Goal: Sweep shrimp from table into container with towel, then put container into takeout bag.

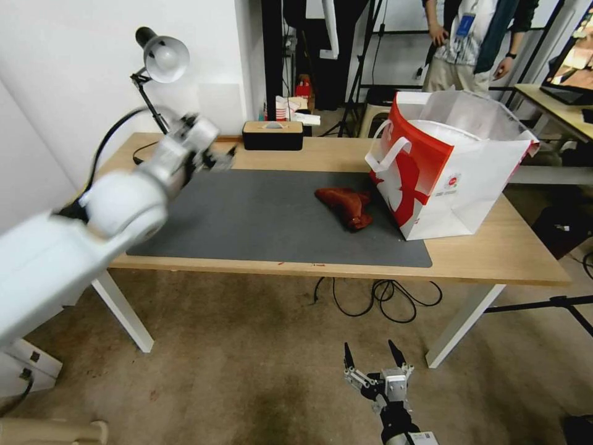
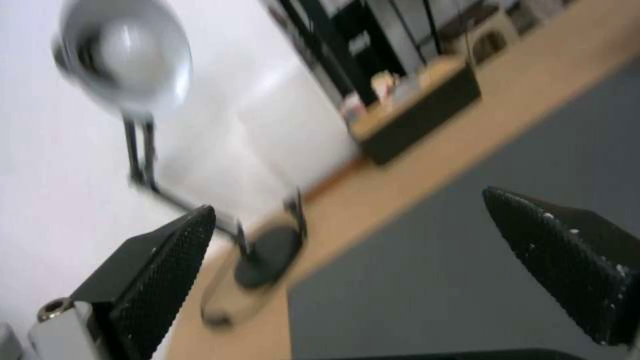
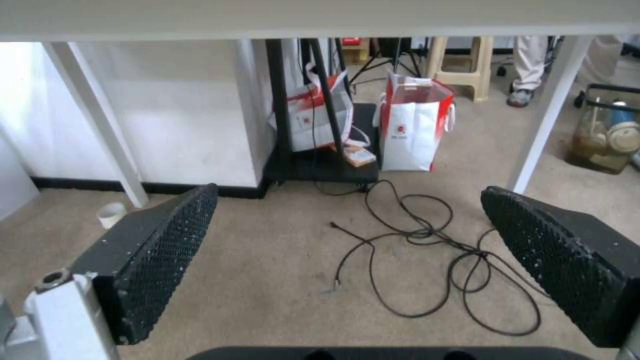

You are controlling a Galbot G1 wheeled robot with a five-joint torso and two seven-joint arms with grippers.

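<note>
Head view, far left: the left arm ran diagonally from the lower-left corner up toward the upper left of the frame, forearm raised over the left end of the table (image 1: 494, 253). The left gripper (image 1: 217, 157) hung above the back-left corner of the dark grey mat (image 1: 247, 216), below the desk lamp (image 1: 162, 57). In the left wrist view the left gripper (image 2: 350, 210) had its two black fingers (image 2: 160, 270) spread wide apart, nothing between them; the mat corner (image 2: 433, 280), bare wood and the round lamp base (image 2: 267, 255) lay beyond them.

Upper centre of the head view: a black box with a wood top (image 1: 272, 134) sat at the table's back edge.

Centre: the towel (image 1: 346, 205), rust-red and crumpled, lay on the mat just left of the takeout bag (image 1: 460, 179), near it or touching its base; I could not tell which.

Right of centre: the takeout bag stood upright and open on the table's right part, partly on the mat's right edge, white handle (image 1: 389, 151) facing left, silvery lining showing at the mouth. I could not make out what lay inside the bag.

Bottom centre-right: the right gripper (image 1: 375, 353) sat low over the carpet in front of the table, pointing up-frame, tips apart. The right wrist view confirmed it: right gripper (image 3: 350, 195) open wide, empty, looking under the tabletop at loose black cables (image 3: 427, 260) on the floor.
</note>
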